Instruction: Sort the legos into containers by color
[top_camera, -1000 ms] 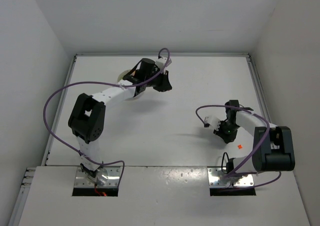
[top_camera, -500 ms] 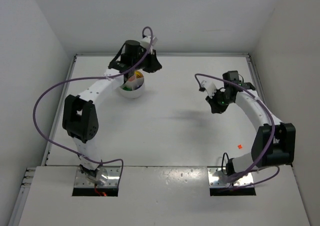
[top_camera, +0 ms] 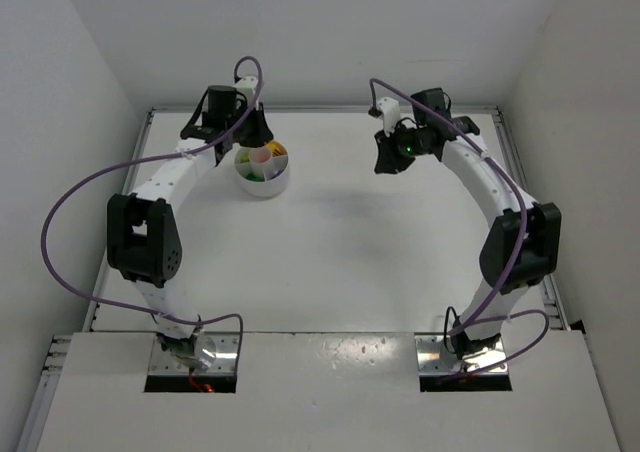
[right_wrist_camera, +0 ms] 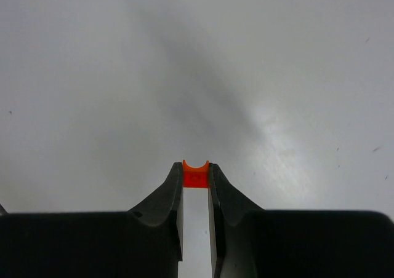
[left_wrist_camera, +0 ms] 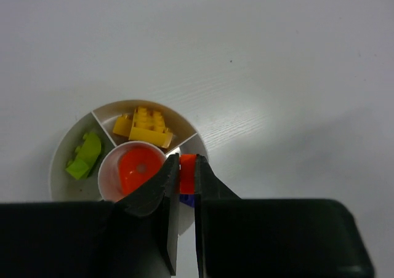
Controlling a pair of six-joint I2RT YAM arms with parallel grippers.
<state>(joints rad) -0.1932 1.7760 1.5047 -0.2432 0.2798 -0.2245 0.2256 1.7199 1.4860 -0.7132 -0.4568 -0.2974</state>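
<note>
The white divided dish (top_camera: 262, 185) stands at the far left. In the left wrist view the dish (left_wrist_camera: 143, 101) holds yellow bricks (left_wrist_camera: 140, 125), a green brick (left_wrist_camera: 84, 157), a round orange piece (left_wrist_camera: 138, 170) in its middle cup and a blue bit (left_wrist_camera: 188, 198). My left gripper (left_wrist_camera: 186, 161) is shut on a red-orange brick (left_wrist_camera: 186, 174) just above the dish's right section; from above the gripper (top_camera: 254, 132) hangs at the dish's far edge. My right gripper (right_wrist_camera: 196, 165) is shut on an orange brick (right_wrist_camera: 196, 177) above bare table; from above it (top_camera: 386, 160) is at the far centre-right.
White walls close in the table (top_camera: 330, 242) on the left, far and right sides. Purple cables loop off both arms. The right arm's elbow (top_camera: 518, 247) stands near the right wall.
The left gripper has swung left from the right of the dish to over its far edge. The right arm has stretched from the near right to the far centre-right, still gripping its brick.
</note>
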